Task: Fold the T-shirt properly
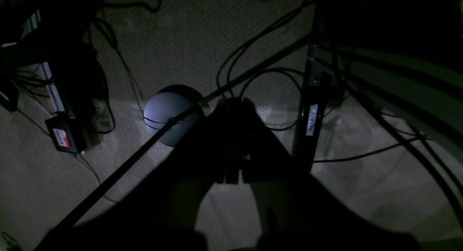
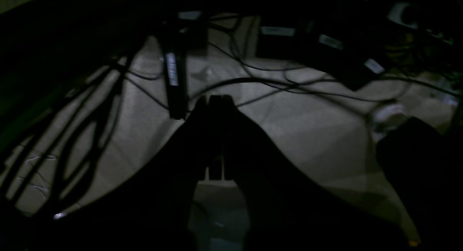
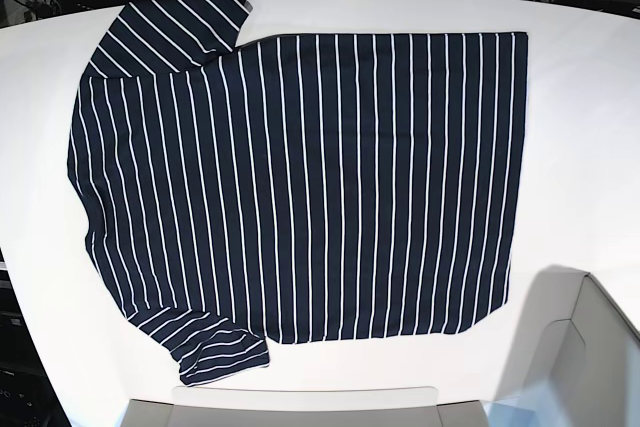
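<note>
Left gripper: my jaws look pressed together, empty, over the floor.
Right gripper: likewise together, empty.
T-shirt: spread flat mid-bench, untouched.
Advice: I'd pinch both left-side sleeves, then fold evenly across.

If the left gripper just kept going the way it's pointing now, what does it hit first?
Probably the grey ball-shaped object or the cables on the carpeted floor, not the T-shirt. The left gripper looks shut and aims floorward; the depth is unclear in this dark view.
</note>
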You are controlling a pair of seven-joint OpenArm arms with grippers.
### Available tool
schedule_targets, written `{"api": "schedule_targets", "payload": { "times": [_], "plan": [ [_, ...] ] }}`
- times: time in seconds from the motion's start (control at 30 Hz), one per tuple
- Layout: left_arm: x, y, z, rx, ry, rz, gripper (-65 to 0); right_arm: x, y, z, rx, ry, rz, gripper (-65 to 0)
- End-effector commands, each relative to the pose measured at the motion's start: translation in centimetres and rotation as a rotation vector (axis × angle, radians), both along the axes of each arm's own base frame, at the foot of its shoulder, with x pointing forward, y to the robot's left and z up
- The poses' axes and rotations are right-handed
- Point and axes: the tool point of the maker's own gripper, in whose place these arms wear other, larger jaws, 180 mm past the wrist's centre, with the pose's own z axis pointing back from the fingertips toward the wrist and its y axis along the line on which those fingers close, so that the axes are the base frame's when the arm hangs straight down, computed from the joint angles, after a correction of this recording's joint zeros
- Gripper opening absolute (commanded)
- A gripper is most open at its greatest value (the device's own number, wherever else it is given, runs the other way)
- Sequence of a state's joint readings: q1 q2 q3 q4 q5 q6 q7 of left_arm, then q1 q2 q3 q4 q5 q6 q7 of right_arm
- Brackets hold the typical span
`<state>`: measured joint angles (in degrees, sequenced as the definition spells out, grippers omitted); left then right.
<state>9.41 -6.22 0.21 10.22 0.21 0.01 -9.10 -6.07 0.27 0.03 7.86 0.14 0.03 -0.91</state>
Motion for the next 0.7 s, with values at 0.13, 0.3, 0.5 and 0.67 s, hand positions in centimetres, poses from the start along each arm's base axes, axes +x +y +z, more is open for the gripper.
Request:
{"api": "schedule_targets", "payload": {
  "times": [0.13, 0.3, 0.5, 0.67],
  "plan": [
    [-0.5, 1.5, 0.3, 0.027, -0.009, -0.012, -64.8, -1.7, -2.3, 0.1, -0.036, 0.110, 0.007, -65.0],
    [2.7, 3.7, 2.1, 0.074, -0.237, -0.048, -64.8, -2.1, -3.0, 0.2, -0.044, 0.084, 0.008, -65.0],
    [1.7, 3.6, 1.7, 0.069, -0.183, -0.035, -64.8, -3.8, -3.3, 0.4, -0.047, 0.102, 0.021, -65.0],
    [1.8, 2.4, 1.5, 0.050, -0.171, -0.024, -64.8, -4.2, -4.0, 0.5, -0.057, 0.100, 0.025, -65.0]
  ]
}}
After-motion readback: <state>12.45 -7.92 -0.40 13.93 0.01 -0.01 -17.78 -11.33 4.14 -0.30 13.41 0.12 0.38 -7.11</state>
